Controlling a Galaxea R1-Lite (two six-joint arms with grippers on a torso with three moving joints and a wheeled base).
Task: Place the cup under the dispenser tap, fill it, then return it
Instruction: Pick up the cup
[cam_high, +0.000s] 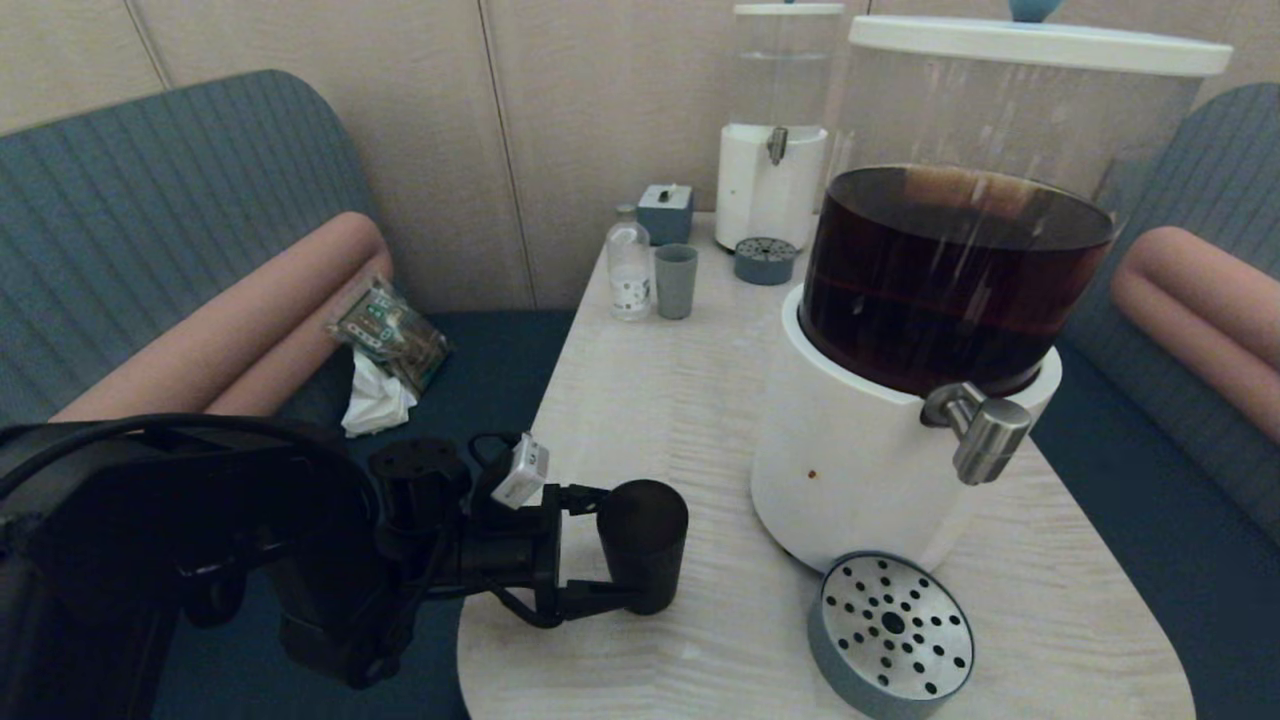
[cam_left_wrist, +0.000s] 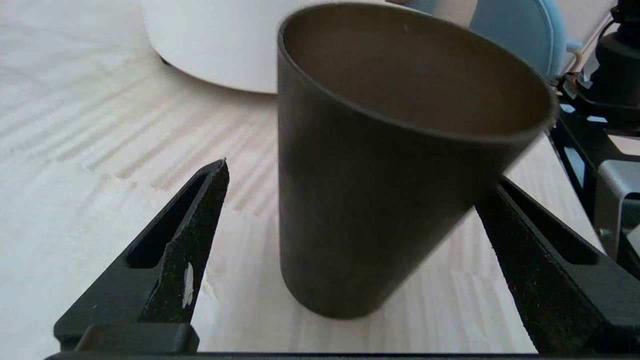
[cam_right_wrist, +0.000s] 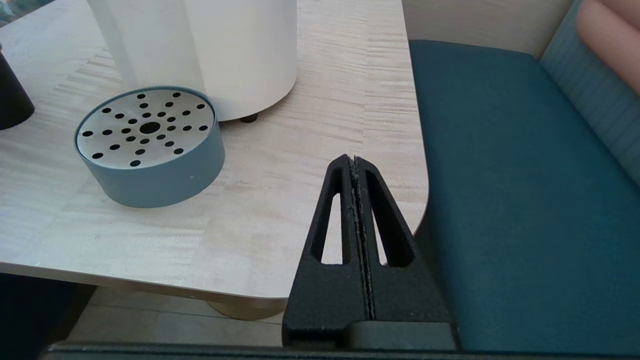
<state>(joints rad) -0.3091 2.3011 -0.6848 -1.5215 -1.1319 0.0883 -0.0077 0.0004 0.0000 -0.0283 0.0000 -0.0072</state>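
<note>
The cup (cam_high: 642, 545) — on a pale wood-grain table (cam_high: 660, 420) — between teal benches (cam_high: 150, 200).

I see a pale wood-grain table with rounded corners (cam_high: 660, 400) between two teal ribbed-back upholstered benches (cam_high: 150, 200), each carrying a salmon-pink bolster cushion (cam_high: 230, 320), against beige panelled walls (cam_high: 580, 120).

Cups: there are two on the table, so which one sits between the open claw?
The dark brown-black cup near the table's front edge, between the left claw fingers. The paler grey-green cup stands far back beside a small bottle.
</note>
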